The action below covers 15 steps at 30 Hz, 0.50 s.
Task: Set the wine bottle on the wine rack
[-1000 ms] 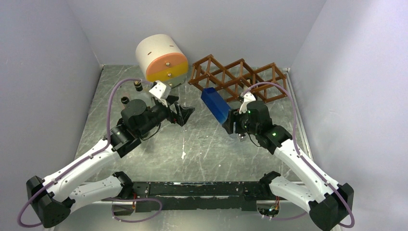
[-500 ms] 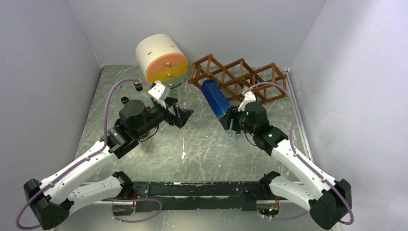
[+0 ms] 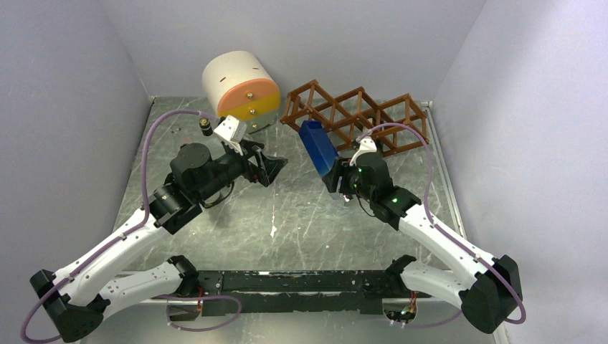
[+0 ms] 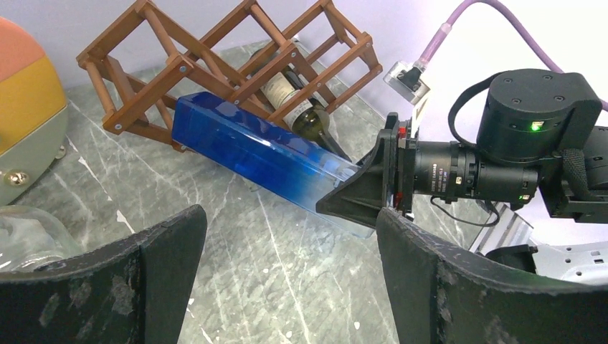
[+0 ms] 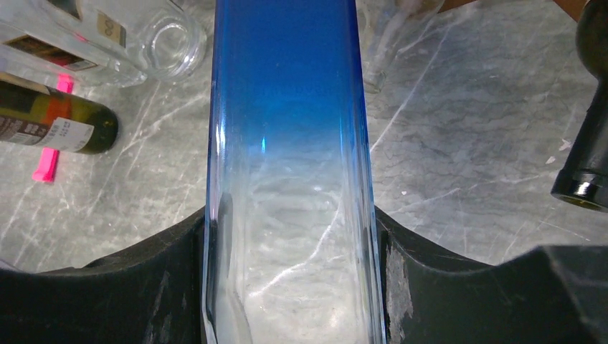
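Right gripper clamps the blue wine bottle, which juts ahead of its fingers to the wine rack just beyond; contact there is unclear. Left gripper gapes, empty.

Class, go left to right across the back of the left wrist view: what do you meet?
Drawer unit → wine rack → right arm's black wrist. The blue bottle and the right pincer overlap the rack, so they are left out.
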Motion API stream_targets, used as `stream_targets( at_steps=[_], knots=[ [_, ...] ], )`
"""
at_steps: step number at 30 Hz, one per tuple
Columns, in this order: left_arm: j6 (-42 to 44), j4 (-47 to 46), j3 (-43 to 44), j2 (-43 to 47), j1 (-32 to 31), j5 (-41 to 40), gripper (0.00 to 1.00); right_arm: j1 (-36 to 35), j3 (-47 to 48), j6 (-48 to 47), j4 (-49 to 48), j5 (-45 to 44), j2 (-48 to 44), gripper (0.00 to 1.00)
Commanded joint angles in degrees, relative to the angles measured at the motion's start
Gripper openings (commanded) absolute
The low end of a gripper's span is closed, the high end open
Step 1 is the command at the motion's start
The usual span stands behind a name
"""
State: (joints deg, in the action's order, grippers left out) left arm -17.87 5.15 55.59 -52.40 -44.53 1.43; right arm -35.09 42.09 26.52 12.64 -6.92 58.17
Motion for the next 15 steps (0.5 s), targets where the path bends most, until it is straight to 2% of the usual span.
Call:
stream_targets(
  at_steps=[1,6,15],
  knots=[
    [-1.25,1.91,2.07,1.19,-0.35,0.52,0.92,-1.25,1.97,5.34,-15.94,-5.47,-0.94,0.00],
    [-1.08,2.81,2.21,1.38,-0.31,-0.70,0.92,-5.81,2.57,9.08,-17.55,-12.32,1.36,0.00],
    [-1.04,4.22,2.33,2.59,-0.30,-1.84,0.92,-9.32,3.97,13.97,-20.68,-22.55,4.23,0.00]
  ],
)
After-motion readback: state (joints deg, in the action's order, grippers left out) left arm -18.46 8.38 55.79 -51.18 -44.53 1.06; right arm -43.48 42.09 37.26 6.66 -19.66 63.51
